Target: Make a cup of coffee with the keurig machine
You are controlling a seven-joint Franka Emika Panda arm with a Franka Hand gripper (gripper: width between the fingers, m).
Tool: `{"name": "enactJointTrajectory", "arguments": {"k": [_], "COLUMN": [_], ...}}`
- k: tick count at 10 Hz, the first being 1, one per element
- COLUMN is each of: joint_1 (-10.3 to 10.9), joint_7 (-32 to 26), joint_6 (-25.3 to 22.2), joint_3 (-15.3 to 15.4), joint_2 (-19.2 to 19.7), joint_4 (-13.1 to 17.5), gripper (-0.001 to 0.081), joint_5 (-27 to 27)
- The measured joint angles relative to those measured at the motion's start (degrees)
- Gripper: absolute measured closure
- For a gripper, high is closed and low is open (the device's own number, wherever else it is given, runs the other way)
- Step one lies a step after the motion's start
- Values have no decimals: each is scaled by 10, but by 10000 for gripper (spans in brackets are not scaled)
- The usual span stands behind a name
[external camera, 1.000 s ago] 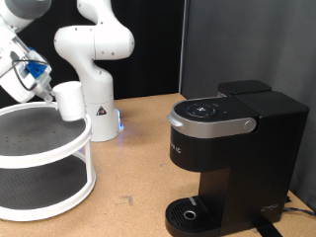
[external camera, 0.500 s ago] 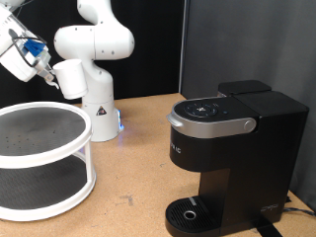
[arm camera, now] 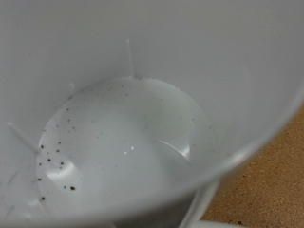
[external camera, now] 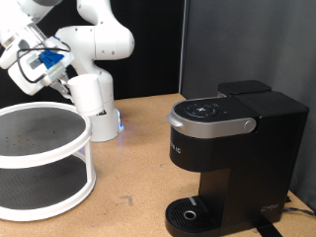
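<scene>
My gripper (external camera: 64, 82) is shut on the white cup (external camera: 88, 95) and holds it in the air at the exterior view's upper left, in front of the arm's white base. The cup hangs above the right rim of the round shelf, tilted slightly. In the wrist view the cup's inside (arm camera: 123, 133) fills the picture, empty but for dark specks on its bottom. The black keurig machine (external camera: 229, 148) stands at the exterior view's right, lid shut, with its round drip tray (external camera: 188, 212) bare. The cup is well apart from it.
A white two-tier round shelf (external camera: 59, 150) with dark mats stands at the exterior view's left. The arm's white base (external camera: 101, 120) stands behind it. The cork tabletop (external camera: 133, 173) lies between shelf and machine. A black backdrop is behind.
The gripper has lifted the cup from over the shelf's top tier and carried it up, then towards the exterior view's right. The machine has not changed.
</scene>
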Motion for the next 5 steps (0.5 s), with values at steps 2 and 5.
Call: {"name": "enactJointTrajectory", "arguments": {"k": [2,5], "joint_1": [24,72], "joint_7": [52,85], "joint_6": [59,132], "joint_3": [42,84], "joint_2": [11,42], "joint_4": [-5,-2], "gripper": [743,743], "joint_5": [30,67]}}
